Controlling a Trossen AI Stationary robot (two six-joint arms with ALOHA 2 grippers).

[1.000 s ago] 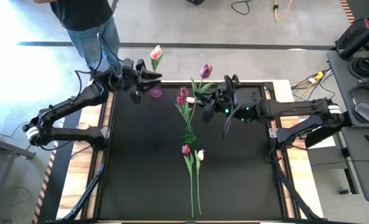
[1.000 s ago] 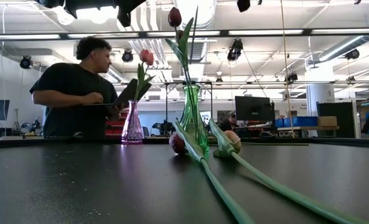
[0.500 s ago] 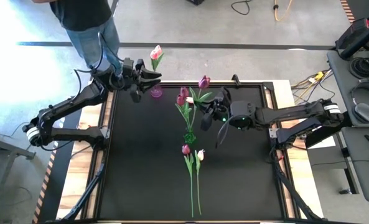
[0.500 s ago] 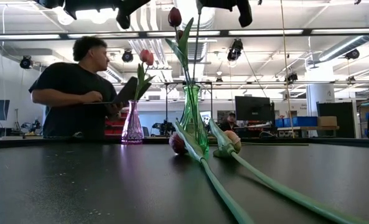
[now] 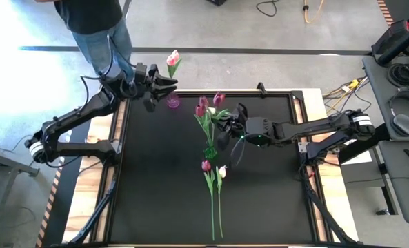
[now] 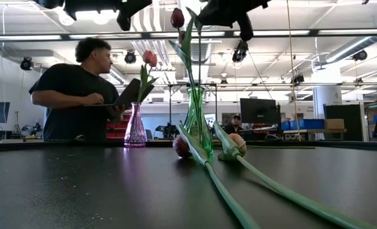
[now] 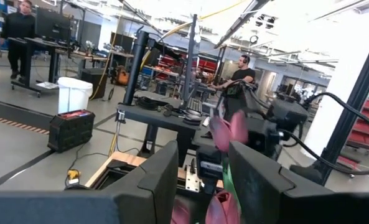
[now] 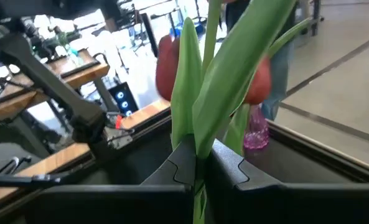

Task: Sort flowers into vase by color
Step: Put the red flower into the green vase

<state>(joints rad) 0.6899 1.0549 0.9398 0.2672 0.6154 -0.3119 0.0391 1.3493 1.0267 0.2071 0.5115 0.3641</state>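
Note:
My right gripper is shut on a dark magenta tulip, high over the green glass vase. That vase stands mid-table with magenta tulips in it. My left gripper hovers open at the far left edge, by the purple vase, which holds one pink tulip. Two tulips lie flat, stems running toward the near edge: a magenta head and a pale head. Whether the held stem's lower end is inside the green vase, I cannot tell. My right gripper pinches the magenta tulip between its two fingers at the stem and leaf bases, well below the head. The fingers come about level from the table's right, across the stem. The tulip is upright and lifted off the table, head above the fingers and stem running down toward the green vase.
A person in a dark shirt stands just beyond the table's far left corner with a laptop. The black table top is bare to the left and right of the lying tulips. Raised rails run along the table's sides.
My right gripper has carried the magenta tulip from near the far edge toward the table's left and near side, over to the green vase, and has come down into the top of the low view. It has stayed shut on the stem.

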